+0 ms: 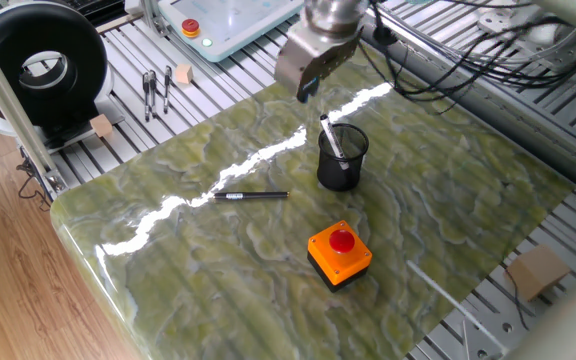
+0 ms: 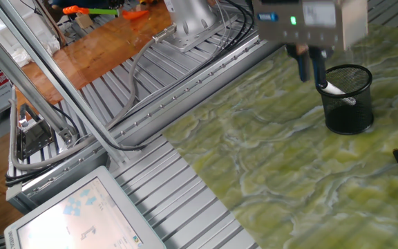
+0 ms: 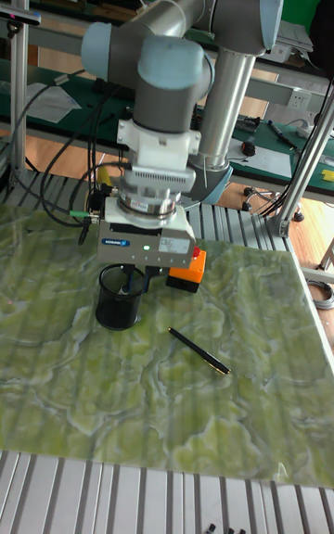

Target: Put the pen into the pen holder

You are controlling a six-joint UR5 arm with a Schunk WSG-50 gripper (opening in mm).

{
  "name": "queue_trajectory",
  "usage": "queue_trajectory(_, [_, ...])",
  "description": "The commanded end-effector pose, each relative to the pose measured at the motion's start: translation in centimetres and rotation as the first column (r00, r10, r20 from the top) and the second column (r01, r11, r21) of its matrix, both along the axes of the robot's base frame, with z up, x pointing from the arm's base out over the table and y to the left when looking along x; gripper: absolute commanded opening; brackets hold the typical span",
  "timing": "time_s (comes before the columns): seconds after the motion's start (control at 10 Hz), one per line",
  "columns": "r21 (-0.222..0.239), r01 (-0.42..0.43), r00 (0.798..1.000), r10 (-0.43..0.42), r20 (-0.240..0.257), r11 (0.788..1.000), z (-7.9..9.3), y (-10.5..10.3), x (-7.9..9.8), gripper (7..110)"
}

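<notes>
The pen (image 1: 330,137) leans inside the pen holder (image 1: 341,158), so the task looks done, while the gripper (image 2: 311,69) hangs empty, apparently slightly parted.
</notes>
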State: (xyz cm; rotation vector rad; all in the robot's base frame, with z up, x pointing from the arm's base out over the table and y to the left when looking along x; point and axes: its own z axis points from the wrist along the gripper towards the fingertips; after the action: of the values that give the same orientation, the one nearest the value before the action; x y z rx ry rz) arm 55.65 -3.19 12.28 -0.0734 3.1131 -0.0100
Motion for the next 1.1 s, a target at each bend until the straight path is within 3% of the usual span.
queue_trajectory(0.0, [-0.035, 0.058, 0.996, -0.060, -0.063, 0.998, -0.2, -0.8, -0.2, 22])
queue_trajectory(0.1, [-0.032, 0.044, 0.998, -0.045, -0.042, 0.999, 0.5, -1.2, 0.0, 7])
queue_trajectory(0.2, [-0.018, 0.034, 0.999, -0.035, -0.029, 0.999, 1.2, -1.4, 0.0, 7])
queue_trajectory(0.4, [0.030, 0.004, 0.998, -0.006, 0.069, 1.000, 2.3, -1.3, 1.8, 7])
queue_trajectory(0.5, [0.033, 0.014, 0.997, -0.017, 0.072, 0.999, 2.3, -1.5, 2.0, 7])
queue_trajectory(0.6, [0.035, 0.024, 0.997, -0.026, 0.066, 0.999, 2.1, -1.5, 2.0, 22])
queue_trajectory(0.8, [0.030, 0.033, 0.997, -0.035, 0.071, 0.999, 2.3, -1.8, 2.0, 22])
queue_trajectory(0.9, [0.032, 0.033, 0.997, -0.035, 0.071, 0.999, 2.3, -1.7, 2.0, 7])
queue_trajectory(1.0, [0.032, 0.039, 0.997, -0.041, 0.067, 0.999, 2.3, -1.7, 2.0, 7])
